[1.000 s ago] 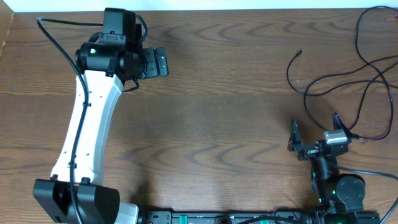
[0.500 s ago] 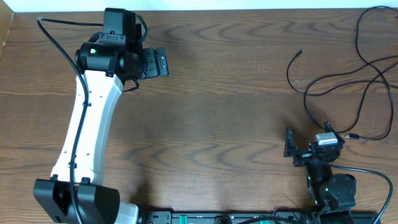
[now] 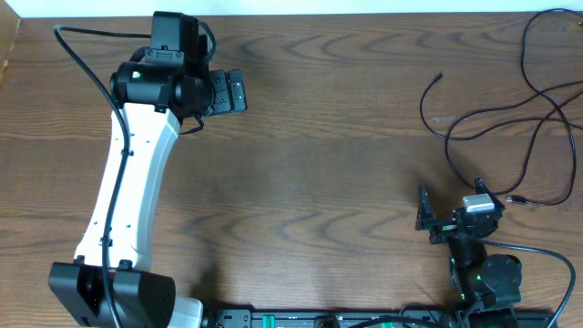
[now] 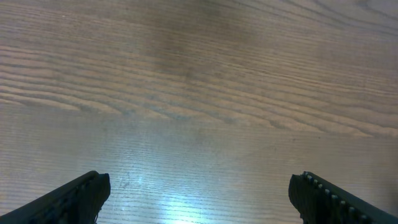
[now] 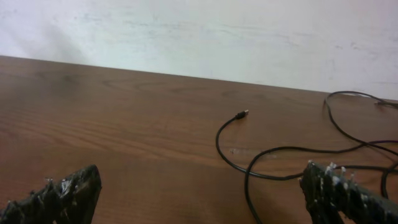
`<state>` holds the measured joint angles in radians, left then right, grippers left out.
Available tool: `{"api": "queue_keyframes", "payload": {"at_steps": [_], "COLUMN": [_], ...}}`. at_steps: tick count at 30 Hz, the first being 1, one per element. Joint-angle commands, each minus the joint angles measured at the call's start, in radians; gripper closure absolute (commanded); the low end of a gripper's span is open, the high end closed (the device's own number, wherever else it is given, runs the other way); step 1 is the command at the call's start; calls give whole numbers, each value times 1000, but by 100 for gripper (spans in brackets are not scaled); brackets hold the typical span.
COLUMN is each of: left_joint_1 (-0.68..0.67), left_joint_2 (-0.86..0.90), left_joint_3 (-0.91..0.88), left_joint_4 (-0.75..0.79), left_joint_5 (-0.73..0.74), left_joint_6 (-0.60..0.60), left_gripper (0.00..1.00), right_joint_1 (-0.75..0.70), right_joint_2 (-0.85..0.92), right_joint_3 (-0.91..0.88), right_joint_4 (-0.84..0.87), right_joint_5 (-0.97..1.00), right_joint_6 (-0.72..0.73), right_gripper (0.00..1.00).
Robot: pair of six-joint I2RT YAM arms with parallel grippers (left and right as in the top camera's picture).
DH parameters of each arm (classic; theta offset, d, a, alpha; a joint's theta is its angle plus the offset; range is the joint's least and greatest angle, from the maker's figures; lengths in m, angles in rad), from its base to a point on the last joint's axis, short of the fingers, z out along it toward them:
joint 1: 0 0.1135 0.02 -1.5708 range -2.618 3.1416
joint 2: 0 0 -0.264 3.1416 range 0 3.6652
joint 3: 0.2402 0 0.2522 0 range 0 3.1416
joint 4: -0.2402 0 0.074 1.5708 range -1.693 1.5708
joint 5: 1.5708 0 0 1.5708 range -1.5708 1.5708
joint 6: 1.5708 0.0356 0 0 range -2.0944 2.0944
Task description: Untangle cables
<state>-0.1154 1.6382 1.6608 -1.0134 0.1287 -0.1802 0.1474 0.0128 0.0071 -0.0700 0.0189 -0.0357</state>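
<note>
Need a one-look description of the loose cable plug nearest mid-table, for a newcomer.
On the wooden table, go to the right side, where thin black cables sprawl in loops. One strand curls up and left out of the loops and ends in a small plug lying alone on bare wood. The other visible plug lies lower, under the loops.

Dark wood-grain table (image 3: 346, 137), pale plain wall (image 5: 199, 31) behind, soft glare on tabletop

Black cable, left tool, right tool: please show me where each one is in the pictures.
black cable (image 5: 241, 114), right wrist view, on its free plug end.
left tool (image 4: 199, 179), left wrist view, midway between its open fingertips.
right tool (image 5: 200, 169), right wrist view, midway between its open fingertips.
</note>
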Motion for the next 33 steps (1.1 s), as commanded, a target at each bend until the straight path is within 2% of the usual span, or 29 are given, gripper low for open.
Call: {"api": "queue_keyframes", "payload": {"at_steps": [1,19,26,33], "left_joint_1": [-4,-1,-1,11], "left_joint_2": [6,2,-143,-456], "left_joint_3": [-6,-10,-142,-528], "left_joint_4": [-2,-12,201,546], "left_joint_5": [2,-76,-77,-77], "left_joint_6": [3,7,7,11], "left_gripper": [2,2,2,2], "right_joint_1": [10,10,10,10], "right_joint_2": [-5,-5,-5,-5], "right_joint_3": [-2,-2,-2,-2], "right_joint_4": [-5,-5,-5,-5], "right_joint_5": [-6,-6,-6,-6], "right_joint_6": [13,13,13,13], "right_gripper": [1,1,1,1]}}
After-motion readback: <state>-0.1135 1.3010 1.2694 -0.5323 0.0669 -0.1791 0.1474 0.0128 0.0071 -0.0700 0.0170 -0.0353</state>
